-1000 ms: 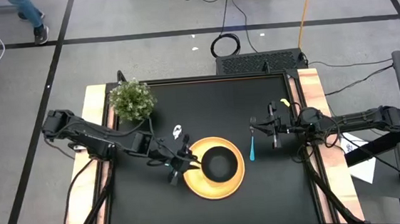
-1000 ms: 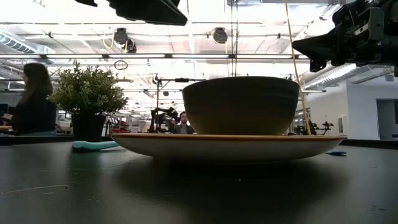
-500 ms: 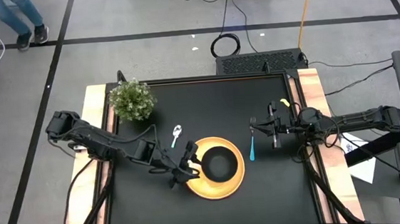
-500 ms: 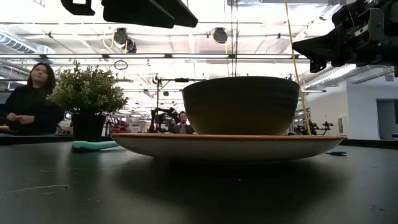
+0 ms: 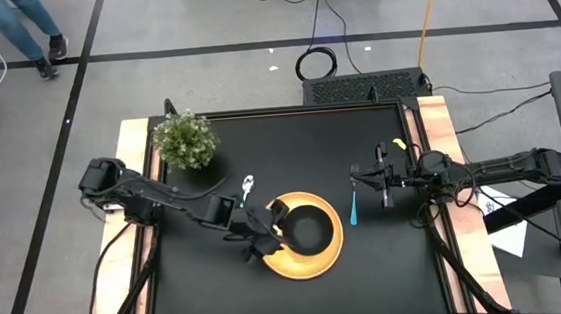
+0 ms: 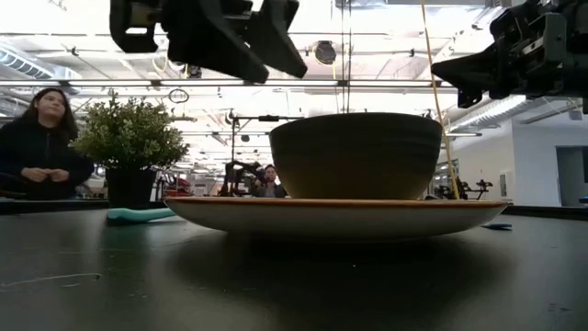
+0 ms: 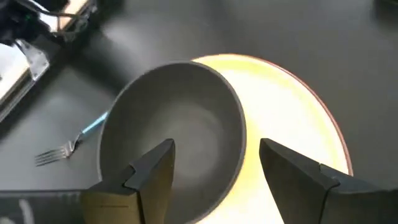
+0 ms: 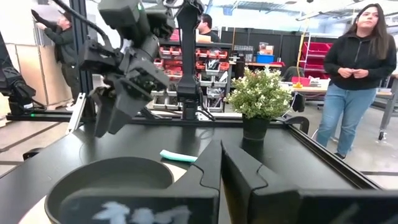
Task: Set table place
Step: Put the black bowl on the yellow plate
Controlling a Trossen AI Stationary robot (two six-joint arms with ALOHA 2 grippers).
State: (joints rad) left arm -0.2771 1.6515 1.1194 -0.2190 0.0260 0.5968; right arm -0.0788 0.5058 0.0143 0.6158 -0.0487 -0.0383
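A dark bowl (image 5: 307, 231) stands on the round yellow plate (image 5: 314, 265) in the middle of the black table (image 5: 200, 284). My left gripper (image 5: 269, 228) hangs open above the bowl's left rim; in the left wrist view its fingers (image 7: 152, 171) stand apart over the bowl (image 7: 174, 124), touching nothing. The spoon (image 5: 248, 188) lies on the table left of the plate, and the teal-handled fork (image 5: 354, 209) lies to its right. My right gripper (image 5: 381, 185) waits shut above the table, right of the fork.
A small green potted plant (image 5: 186, 141) stands at the far left corner. Wooden strips (image 5: 440, 165) run along both short sides. A person (image 8: 360, 74) stands beyond the table's left side. Bare black tabletop lies near the front edge.
My left gripper has opened wider. It has moved toward the table's right edge, from beside the plate's left rim to over the bowl's left rim, and has come down a little. Bowl, plate, spoon and fork have stayed put.
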